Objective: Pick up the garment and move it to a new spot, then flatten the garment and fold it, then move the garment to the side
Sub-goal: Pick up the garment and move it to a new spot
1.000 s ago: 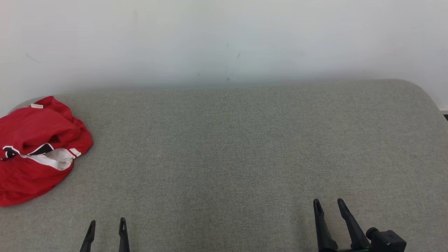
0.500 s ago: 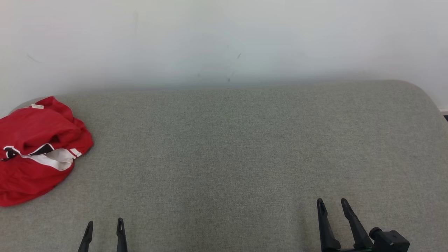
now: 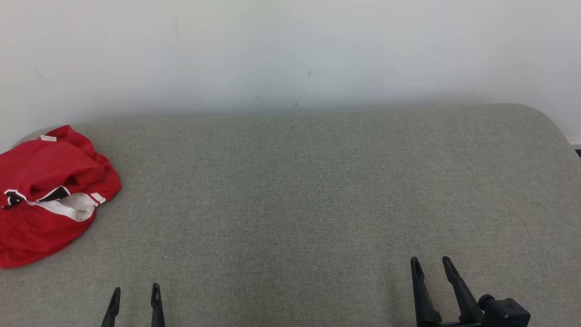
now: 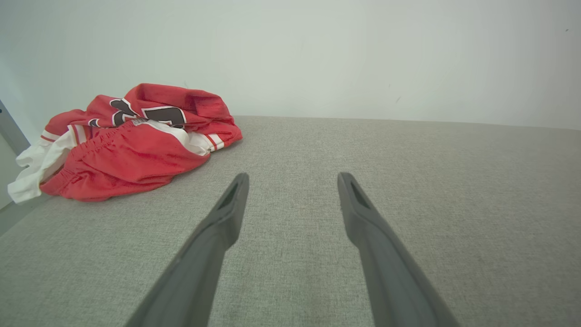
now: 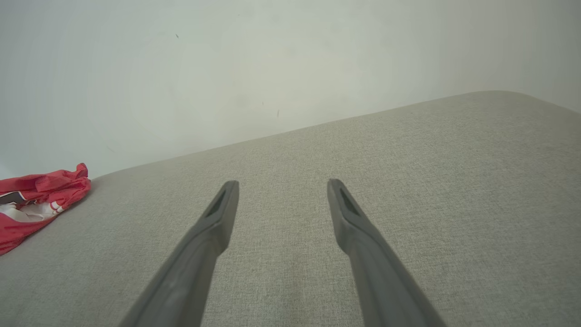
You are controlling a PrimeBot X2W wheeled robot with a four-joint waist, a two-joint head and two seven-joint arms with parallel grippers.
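Note:
A crumpled red garment point(image 3: 43, 200) with white and black trim lies in a heap at the far left of the grey padded surface point(image 3: 299, 195), running past the head view's left edge. The left wrist view has the garment point(image 4: 131, 141) at its upper left, ahead of the fingers. In the right wrist view the garment point(image 5: 36, 200) sits at the far left edge. My left gripper point(image 3: 135, 293) is low at the bottom left, open and empty, well short of the garment. At the bottom right my right gripper point(image 3: 430, 263) stands open over bare fabric.
A plain white wall point(image 3: 290, 50) rises directly behind the padded surface. The surface's rounded right corner point(image 3: 544, 118) curves off at the far right. Its left edge falls away beside the garment point(image 4: 13, 213).
Both grippers have slipped slightly lower, the right also a little to the right. The garment has not moved.

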